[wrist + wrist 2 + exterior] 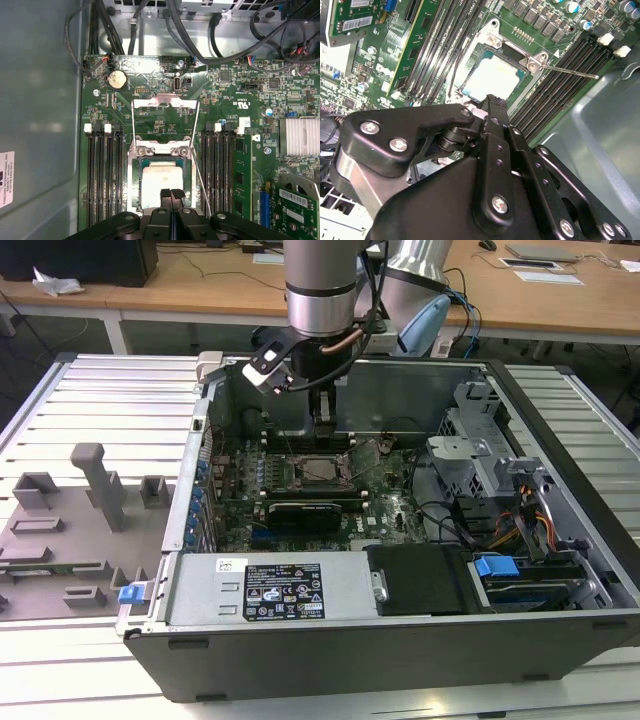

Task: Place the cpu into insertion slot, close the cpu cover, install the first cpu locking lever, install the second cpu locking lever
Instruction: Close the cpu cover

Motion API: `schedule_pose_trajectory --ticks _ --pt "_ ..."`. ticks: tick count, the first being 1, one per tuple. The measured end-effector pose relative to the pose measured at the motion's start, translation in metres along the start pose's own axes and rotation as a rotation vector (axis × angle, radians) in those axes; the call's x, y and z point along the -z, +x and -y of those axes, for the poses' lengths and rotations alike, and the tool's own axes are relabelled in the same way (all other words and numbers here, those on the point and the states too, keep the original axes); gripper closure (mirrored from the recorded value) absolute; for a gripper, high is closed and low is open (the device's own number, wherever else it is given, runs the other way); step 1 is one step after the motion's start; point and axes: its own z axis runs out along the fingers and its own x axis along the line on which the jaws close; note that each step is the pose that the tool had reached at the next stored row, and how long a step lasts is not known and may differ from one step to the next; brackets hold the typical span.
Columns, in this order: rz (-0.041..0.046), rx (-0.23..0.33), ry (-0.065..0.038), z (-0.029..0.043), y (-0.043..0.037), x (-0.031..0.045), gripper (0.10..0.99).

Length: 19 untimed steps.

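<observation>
The cpu (161, 182) lies flat in the insertion slot (134, 175), its dull silver top showing in both wrist views (495, 80) and in the exterior view (322, 470). The cpu cover (165, 103) stands swung open beyond the socket, with green board visible through its window. A thin wire locking lever (201, 182) (570, 71) sticks out unlatched beside the socket. My gripper (171, 193) (492, 100) (322, 435) hangs just above the near edge of the cpu. Its two black fingertips are pressed together, with nothing between them.
Black memory slots (105, 175) flank the socket on both sides. Cable bundles (190, 35) run along the case wall past the cover. A drive cage (480, 455) and power supply (280, 590) fill the case. A grey fixture tray (70, 530) lies at the exterior view's left.
</observation>
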Motion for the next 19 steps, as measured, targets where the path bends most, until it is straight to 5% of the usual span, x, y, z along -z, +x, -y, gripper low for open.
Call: schedule_pose_trajectory --ticks 6,19 --pt "-0.0001 0.000 0.000 -0.0015 -0.0007 0.0180 0.980" --pt "0.0000 0.000 0.000 -0.0095 -0.0007 0.0176 0.980"
